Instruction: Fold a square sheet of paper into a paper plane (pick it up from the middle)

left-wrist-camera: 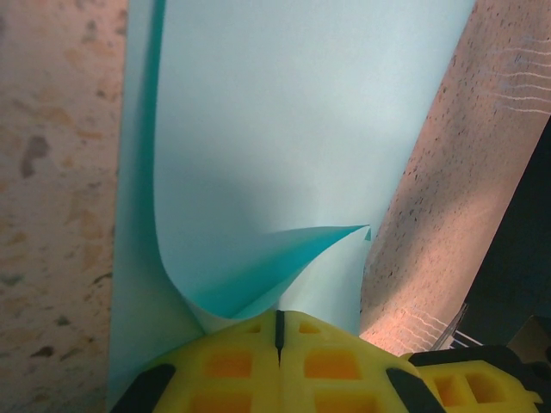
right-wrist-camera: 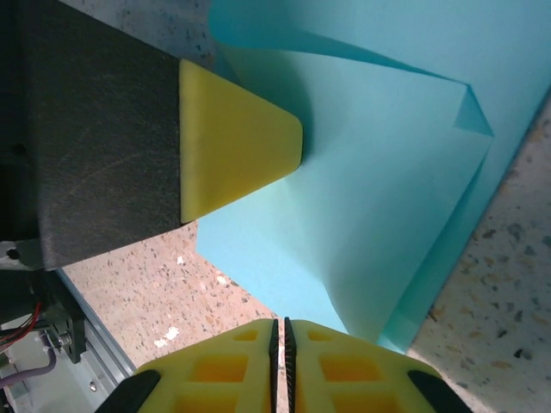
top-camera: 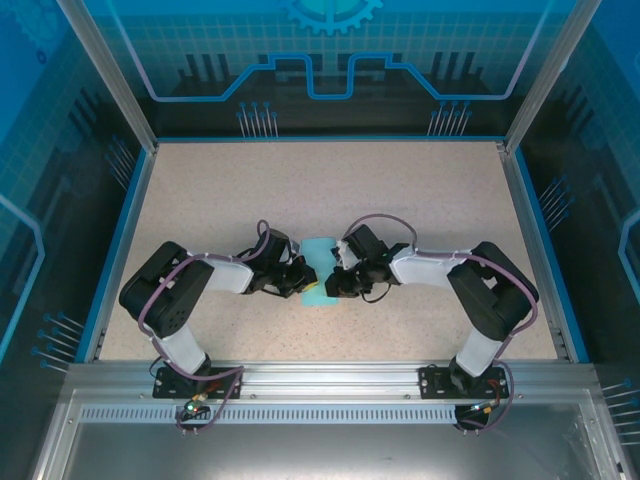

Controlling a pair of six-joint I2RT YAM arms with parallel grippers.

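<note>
Square sheet of paper (top-camera: 320,252) sits dead centre on the speckled surface (top-camera: 300,180), caught right between the two arms! Left gripper (top-camera: 303,283) comes in from the left, right gripper (top-camera: 333,283) from the right, and the two nearly meet over the cyan sheet.

On the left wrist camera, the left gripper (left-wrist-camera: 277,323) has its yellow fingers (left-wrist-camera: 228,361) clenched, with just a thin dark seam between them. A flap of the square sheet of paper (left-wrist-camera: 284,112) curls up off the surface (left-wrist-camera: 52,172) and runs straight down into that seam, one pointed corner standing free in the air. The rest of the sheet lies flat, stretching away from the camera. A yellow corner of the right gripper (left-wrist-camera: 465,383) peeks in at bottom right.

Over to the right wrist camera: the right gripper (right-wrist-camera: 280,331) is slightly open, fingers (right-wrist-camera: 344,370) a narrow gap apart, and a raised fold of paper (right-wrist-camera: 387,172) slopes down and tucks in behind them. Its lower end is hidden by the yellow pads. Across from it, the left arm's yellow fingers (right-wrist-camera: 237,142) show as a single wedge with the tip at the sheet's edge. Speckled surface (right-wrist-camera: 508,258) shows on the right.
</note>
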